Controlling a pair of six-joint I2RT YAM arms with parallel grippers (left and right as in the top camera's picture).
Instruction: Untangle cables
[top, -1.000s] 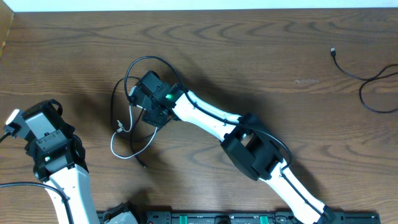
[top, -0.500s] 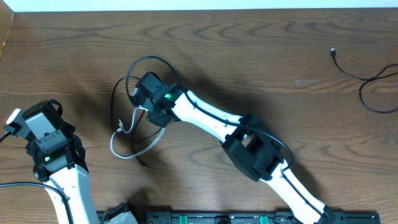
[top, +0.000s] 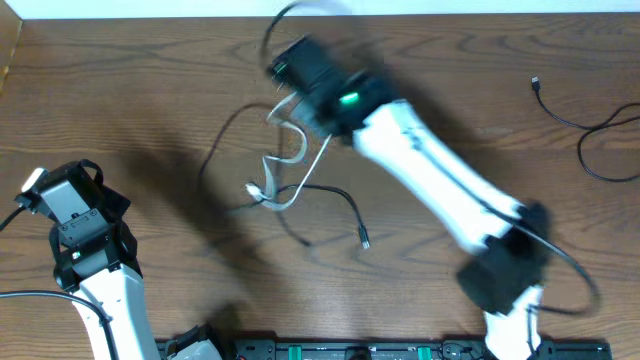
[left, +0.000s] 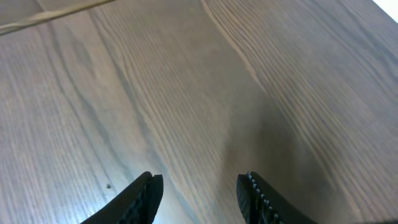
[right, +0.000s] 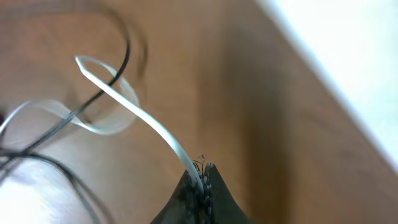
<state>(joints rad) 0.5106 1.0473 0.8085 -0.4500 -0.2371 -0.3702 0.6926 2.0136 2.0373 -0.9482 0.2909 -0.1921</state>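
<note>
right gripper pinched tight on white cable near far edge | left gripper partly open by left edge

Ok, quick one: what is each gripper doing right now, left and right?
Left gripper: open, holding nothing.
Right gripper: shut on the white cable.

The dark wood-grain table carries a lone black cable by its right edge near the far corner, and mid-table a blurred tangle of cables seemingly trails onto it.
</note>
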